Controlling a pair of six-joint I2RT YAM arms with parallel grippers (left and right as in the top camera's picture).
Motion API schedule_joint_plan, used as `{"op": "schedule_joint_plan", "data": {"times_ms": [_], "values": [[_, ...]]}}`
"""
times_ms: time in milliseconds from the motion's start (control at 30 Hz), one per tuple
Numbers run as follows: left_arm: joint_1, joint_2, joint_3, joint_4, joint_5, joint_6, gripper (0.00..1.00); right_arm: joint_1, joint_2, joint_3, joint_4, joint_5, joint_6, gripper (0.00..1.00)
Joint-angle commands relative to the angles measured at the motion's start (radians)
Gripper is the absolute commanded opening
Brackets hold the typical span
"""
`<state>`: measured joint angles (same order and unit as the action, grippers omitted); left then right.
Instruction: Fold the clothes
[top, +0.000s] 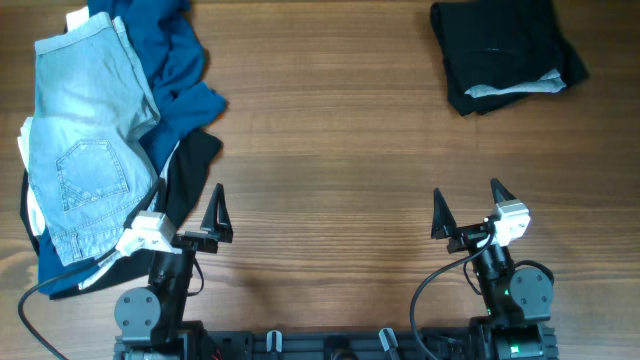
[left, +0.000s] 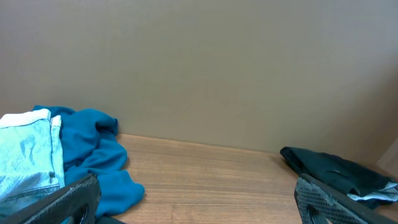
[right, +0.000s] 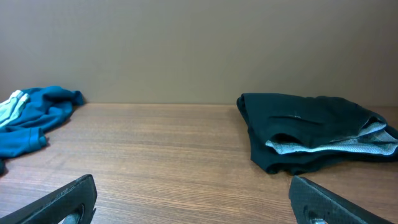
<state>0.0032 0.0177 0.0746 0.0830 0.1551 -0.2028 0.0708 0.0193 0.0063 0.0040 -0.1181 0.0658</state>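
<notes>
The black shorts (top: 505, 52) lie folded at the far right of the table, the light grey waistband showing at the front edge; they also show in the right wrist view (right: 311, 134) and the left wrist view (left: 339, 171). Pale-blue denim jeans (top: 85, 140) lie on a blue top (top: 175, 70) in a heap at the far left, with black cloth (top: 190, 165) under them. The blue top also shows in the left wrist view (left: 93, 155). My left gripper (top: 200, 212) is open and empty beside the heap. My right gripper (top: 468, 208) is open and empty near the front edge.
The wooden table (top: 330, 150) runs between the heap and the folded shorts. A plain beige wall (right: 199, 43) stands behind the table. The arm bases (top: 330, 340) sit at the front edge.
</notes>
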Motion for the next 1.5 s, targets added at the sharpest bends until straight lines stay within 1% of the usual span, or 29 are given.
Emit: {"op": "schedule_joint_plan", "data": {"times_ms": [0, 100, 200, 333, 400, 500, 1467], "values": [[0.009, -0.015, -0.012, 0.003, 0.011, 0.016, 1.0, 0.005, -0.005, -0.001, 0.003, 0.014, -0.011, 1.0], [0.009, -0.015, -0.027, 0.005, 0.012, 0.012, 1.0, 0.005, -0.005, -0.001, 0.003, 0.014, -0.011, 1.0], [0.006, -0.015, -0.067, 0.041, 0.012, 0.0, 1.0, 0.005, -0.005, -0.001, 0.003, 0.014, -0.011, 1.0], [0.003, -0.015, -0.069, 0.021, 0.012, -0.01, 1.0, 0.005, -0.005, -0.001, 0.003, 0.014, -0.011, 1.0], [0.003, -0.015, -0.069, -0.014, 0.012, -0.01, 1.0, 0.005, -0.005, -0.001, 0.003, 0.014, -0.011, 1.0], [0.003, -0.015, -0.069, -0.146, 0.011, -0.01, 1.0, 0.005, -0.005, -0.001, 0.003, 0.014, -0.011, 1.0], [0.003, -0.012, -0.069, -0.145, 0.008, -0.011, 1.0, 0.005, -0.005, -0.001, 0.003, 0.014, -0.011, 0.99]]}}
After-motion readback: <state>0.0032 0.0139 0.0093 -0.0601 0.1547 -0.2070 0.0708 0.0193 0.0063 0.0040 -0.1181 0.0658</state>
